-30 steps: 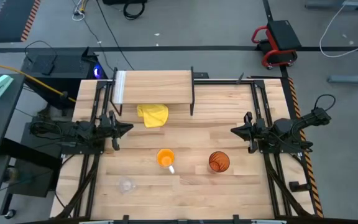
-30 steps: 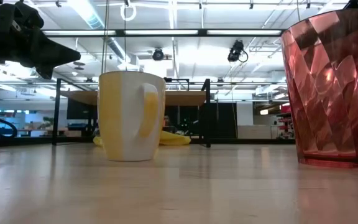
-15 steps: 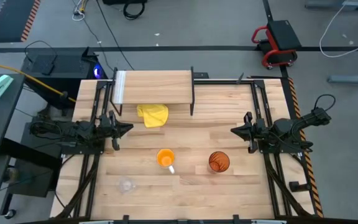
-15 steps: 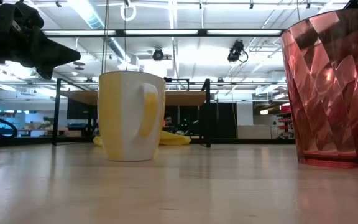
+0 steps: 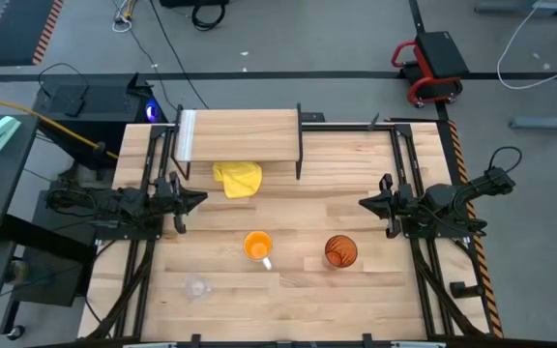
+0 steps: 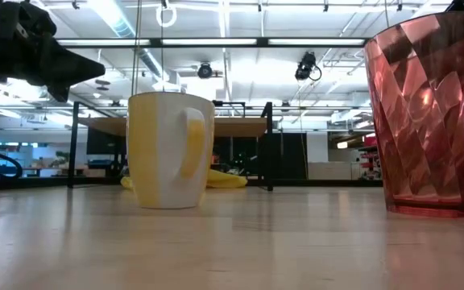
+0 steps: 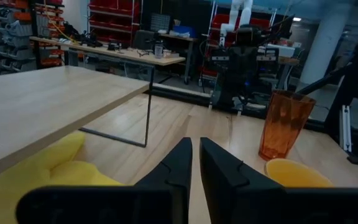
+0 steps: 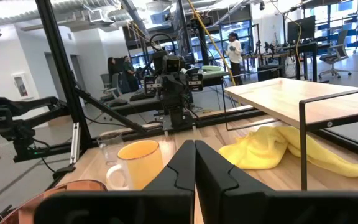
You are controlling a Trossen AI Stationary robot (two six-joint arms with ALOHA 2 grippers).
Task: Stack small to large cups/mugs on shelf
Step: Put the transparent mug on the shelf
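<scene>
The orange mug (image 5: pixel 256 246) with its white handle stands upright on the tabletop, mid-table toward the near edge. The amber tumbler (image 5: pixel 340 251) stands upright to its right. The small clear glass (image 5: pixel 196 287) sits near the near-left corner. The shelf (image 5: pixel 240 135) stands on black legs at the far edge, its top bare, with the yellow cloth (image 5: pixel 238 178) partly under it. My left gripper (image 5: pixel 201 200) hovers shut at the table's left side, left of the mug. My right gripper (image 5: pixel 363 204) hovers shut at the right side, beyond the tumbler. In the low view the mug (image 6: pixel 170 150) and tumbler (image 6: pixel 425 113) stand apart.
Black rails run along both table sides beside the arms. Open plank surface lies between the two grippers and between the cups and the shelf. The right wrist view shows the mug (image 8: pixel 138 163), the glass (image 8: pixel 109 146) and the cloth (image 8: pixel 278 149); people stand in the room beyond.
</scene>
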